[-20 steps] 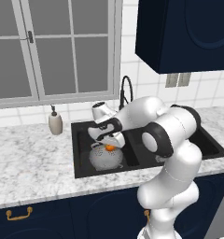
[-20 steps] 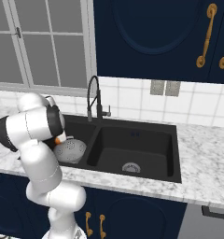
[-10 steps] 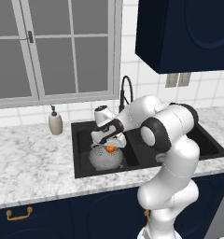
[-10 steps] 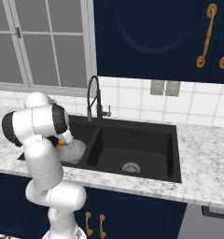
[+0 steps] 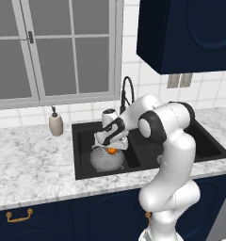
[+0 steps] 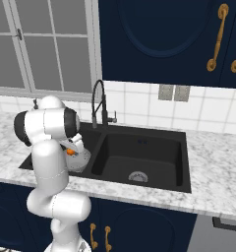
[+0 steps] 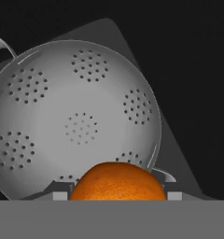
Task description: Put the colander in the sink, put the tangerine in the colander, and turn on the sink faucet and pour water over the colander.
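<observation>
The colander (image 5: pixel 108 160) sits in the left basin of the black sink (image 5: pixel 82 141), its bowl facing up. The gripper (image 5: pixel 112 146) hangs just above it, and the tangerine (image 5: pixel 112 150) is clamped between the jaws, which stand fairly wide around the fruit. From the camera on the hand, the tangerine (image 7: pixel 117 181) fills the 6 o'clock edge, with the finger tips (image 7: pixel 60 195) pressed against its two sides, and the colander (image 7: pixel 76 119) spreads out beyond it toward 11 o'clock, its clusters of small holes plain to see and one loop handle showing at about 10 o'clock. The fruit is above the near rim of the bowl, not yet resting in it.

The faucet (image 5: pixel 126 92) rises behind the sink divider, at about 1 o'clock from the colander. No water is running. A soap bottle (image 5: pixel 55 123) stands on the marble counter (image 5: pixel 30 164), left of the sink.

From the right side, the arm hides part of the colander (image 6: pixel 79 160); the tangerine (image 6: pixel 71 152) peeks out beside the arm.
</observation>
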Motion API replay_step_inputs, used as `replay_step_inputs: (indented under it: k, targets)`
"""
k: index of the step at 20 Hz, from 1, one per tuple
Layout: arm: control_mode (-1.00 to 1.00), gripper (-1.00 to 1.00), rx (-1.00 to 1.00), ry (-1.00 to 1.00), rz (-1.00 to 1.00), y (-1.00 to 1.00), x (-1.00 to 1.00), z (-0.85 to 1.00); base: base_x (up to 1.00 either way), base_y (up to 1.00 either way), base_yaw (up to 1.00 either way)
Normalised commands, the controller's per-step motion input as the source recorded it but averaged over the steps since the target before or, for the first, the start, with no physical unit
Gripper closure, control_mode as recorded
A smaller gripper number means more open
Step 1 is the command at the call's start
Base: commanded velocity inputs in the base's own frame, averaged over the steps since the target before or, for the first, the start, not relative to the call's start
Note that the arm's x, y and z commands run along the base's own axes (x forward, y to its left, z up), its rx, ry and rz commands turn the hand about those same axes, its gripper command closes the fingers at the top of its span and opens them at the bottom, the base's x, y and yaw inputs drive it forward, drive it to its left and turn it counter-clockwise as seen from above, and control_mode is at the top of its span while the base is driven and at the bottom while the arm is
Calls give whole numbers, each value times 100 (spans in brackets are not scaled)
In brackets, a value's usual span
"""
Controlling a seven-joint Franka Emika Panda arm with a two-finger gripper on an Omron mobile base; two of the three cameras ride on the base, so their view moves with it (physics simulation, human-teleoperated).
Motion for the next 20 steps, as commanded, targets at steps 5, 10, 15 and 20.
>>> replay_step_inputs:
  k: [5, 10, 15, 20]
  targets:
    - [-100, 100, 0, 0, 2, 10, 45, -32, 0, 0, 0]
    - [-100, 100, 2, 1, 1, 9, 50, -31, 0, 0, 0]
    - [-100, 100, 3, 4, 0, 5, 41, -39, 0, 0, 0]
    - [-100, 100, 3, 5, 1, 11, 38, -36, 0, 0, 0]
